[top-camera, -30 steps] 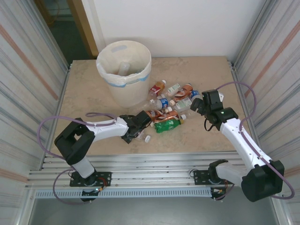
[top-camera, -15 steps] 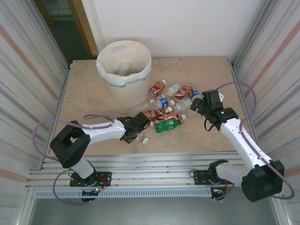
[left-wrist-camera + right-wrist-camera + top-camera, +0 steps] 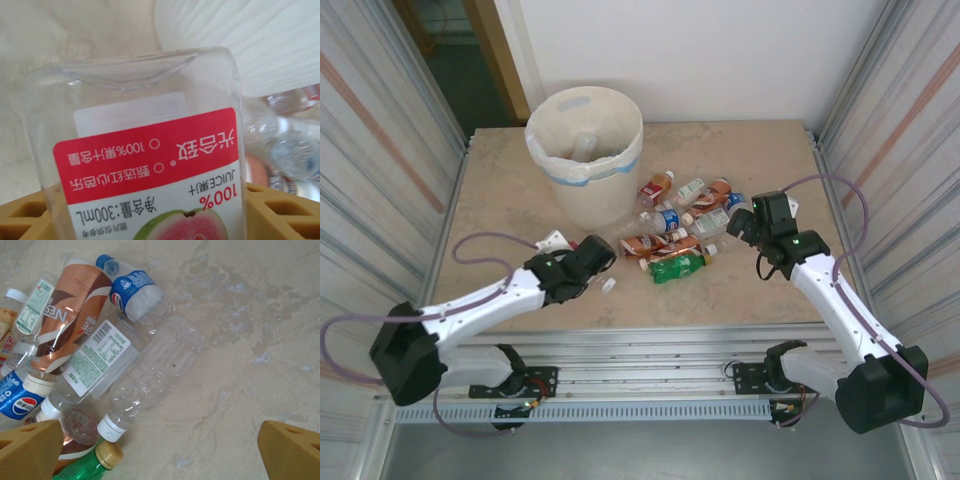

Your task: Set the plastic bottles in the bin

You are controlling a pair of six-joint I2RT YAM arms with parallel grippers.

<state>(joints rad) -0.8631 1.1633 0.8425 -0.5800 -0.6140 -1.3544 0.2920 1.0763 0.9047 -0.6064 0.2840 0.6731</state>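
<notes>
My left gripper (image 3: pixel 592 272) is shut on a clear plastic bottle (image 3: pixel 145 150) with a red and white guava juice label; its white cap (image 3: pixel 608 285) sticks out to the right. It hangs in front of the bin (image 3: pixel 585 150), a cream-white bucket with a blue band, whose ribbed side (image 3: pixel 250 40) stands close behind the bottle. Several more plastic bottles (image 3: pixel 682 225) lie in a pile right of the bin. My right gripper (image 3: pixel 160 455) is open above bare table, just right of a clear ribbed bottle (image 3: pixel 155 375) and a green bottle (image 3: pixel 85 467).
The pile includes a blue-labelled bottle (image 3: pixel 132 287), a brown coffee bottle (image 3: pixel 70 315) and a Pepsi bottle (image 3: pixel 20 397). Corrugated metal walls (image 3: pixel 380 180) flank the table on both sides. One bottle stands inside the bin (image 3: pixel 582 145).
The left gripper has closed on the clear bottle and lifted it up, a little to the left and farther back, its elbow swinging out low and left. The right arm has not moved.
</notes>
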